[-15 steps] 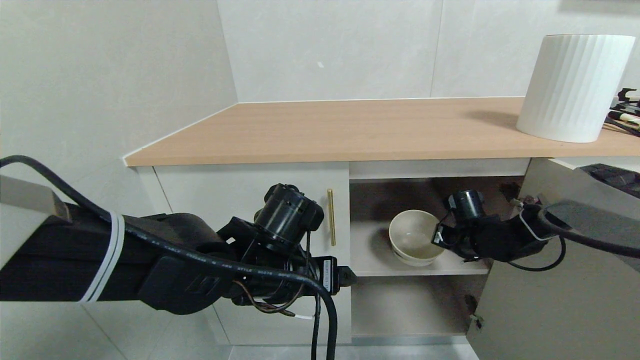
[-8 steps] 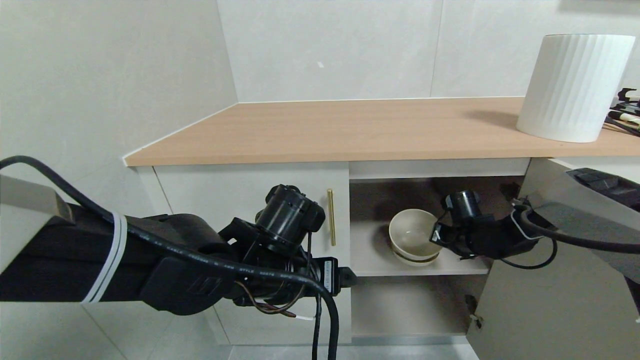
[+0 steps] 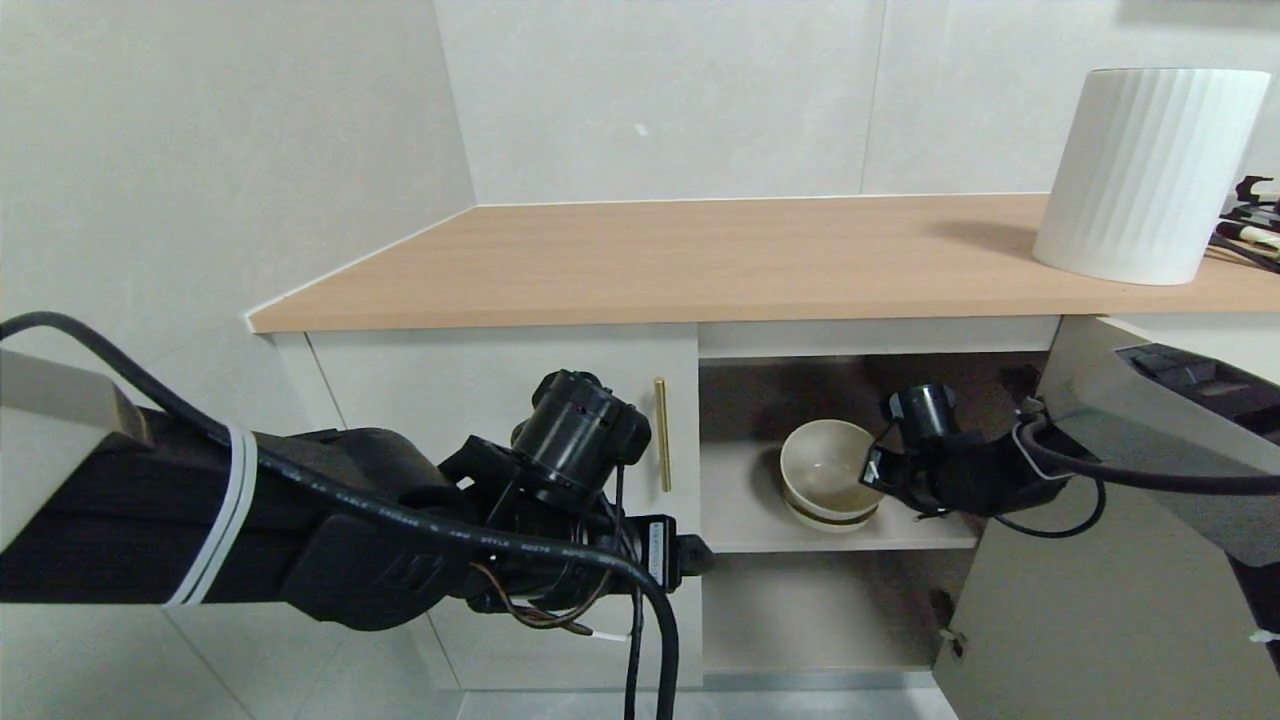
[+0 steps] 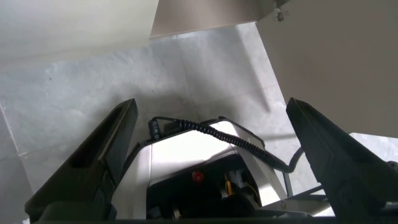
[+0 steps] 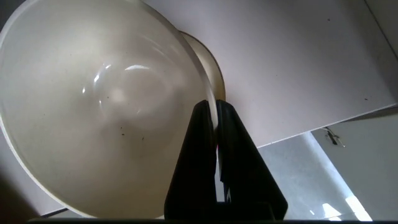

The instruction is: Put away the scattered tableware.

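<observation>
Faint white print on black cable [image 3: 480, 543], too small to read

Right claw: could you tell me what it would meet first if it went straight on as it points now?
The bowl, whose rim the right claw grips; beyond it is a second bowl, though depth is unclear.

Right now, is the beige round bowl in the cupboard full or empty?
Empty. The beige round bowl shows only its bare, shiny inside.
</observation>
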Available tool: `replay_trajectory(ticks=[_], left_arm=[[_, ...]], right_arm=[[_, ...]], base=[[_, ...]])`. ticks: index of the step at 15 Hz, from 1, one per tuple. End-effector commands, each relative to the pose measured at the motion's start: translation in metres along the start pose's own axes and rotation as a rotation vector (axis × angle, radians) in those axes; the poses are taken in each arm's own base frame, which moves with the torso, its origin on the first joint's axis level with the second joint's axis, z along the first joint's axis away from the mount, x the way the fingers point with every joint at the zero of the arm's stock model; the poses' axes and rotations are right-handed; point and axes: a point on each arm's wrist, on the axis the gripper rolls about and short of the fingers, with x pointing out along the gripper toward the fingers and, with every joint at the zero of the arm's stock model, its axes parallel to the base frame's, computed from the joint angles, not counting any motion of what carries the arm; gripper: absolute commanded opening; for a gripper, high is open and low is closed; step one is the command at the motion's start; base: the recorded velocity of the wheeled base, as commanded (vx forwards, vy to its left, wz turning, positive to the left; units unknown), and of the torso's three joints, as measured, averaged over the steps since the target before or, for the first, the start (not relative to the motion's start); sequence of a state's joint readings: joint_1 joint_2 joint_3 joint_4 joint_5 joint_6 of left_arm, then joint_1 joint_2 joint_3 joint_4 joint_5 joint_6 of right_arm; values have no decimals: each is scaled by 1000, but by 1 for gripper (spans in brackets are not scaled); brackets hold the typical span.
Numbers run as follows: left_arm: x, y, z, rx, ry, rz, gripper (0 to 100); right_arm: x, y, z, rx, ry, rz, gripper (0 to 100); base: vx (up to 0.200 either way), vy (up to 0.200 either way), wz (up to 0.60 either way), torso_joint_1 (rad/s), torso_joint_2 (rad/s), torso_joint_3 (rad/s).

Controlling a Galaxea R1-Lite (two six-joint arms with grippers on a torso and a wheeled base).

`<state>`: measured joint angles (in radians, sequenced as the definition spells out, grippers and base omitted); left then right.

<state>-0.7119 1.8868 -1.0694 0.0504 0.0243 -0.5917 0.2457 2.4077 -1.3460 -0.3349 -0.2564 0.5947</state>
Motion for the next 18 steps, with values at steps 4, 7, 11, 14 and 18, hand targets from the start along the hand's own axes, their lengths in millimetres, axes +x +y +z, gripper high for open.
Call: replay_trajectory(ticks=[4,7,11,14,18], left_arm=[[1,0,0,0,1,1,100],[1,0,0,0,1,1,100],[1,0,0,0,3,2,100],[1,1,0,-3,2,4,100],[1,1,1,-4,-1,5,100]], right_arm=[[5,-1,-2,-1,5,-5,0],[5,-1,-2,-1,5,-5,0],[4,-2,-3,-8,20,-15,100],[1,-1,-1,-8,21,-15,100],[-7,-2,2,-8,26,-19,100]], base=[[0,0,0,0,0,0],[0,0,0,0,0,0],[0,0,0,0,0,0],[0,0,0,0,0,0],[0,0,0,0,0,0]])
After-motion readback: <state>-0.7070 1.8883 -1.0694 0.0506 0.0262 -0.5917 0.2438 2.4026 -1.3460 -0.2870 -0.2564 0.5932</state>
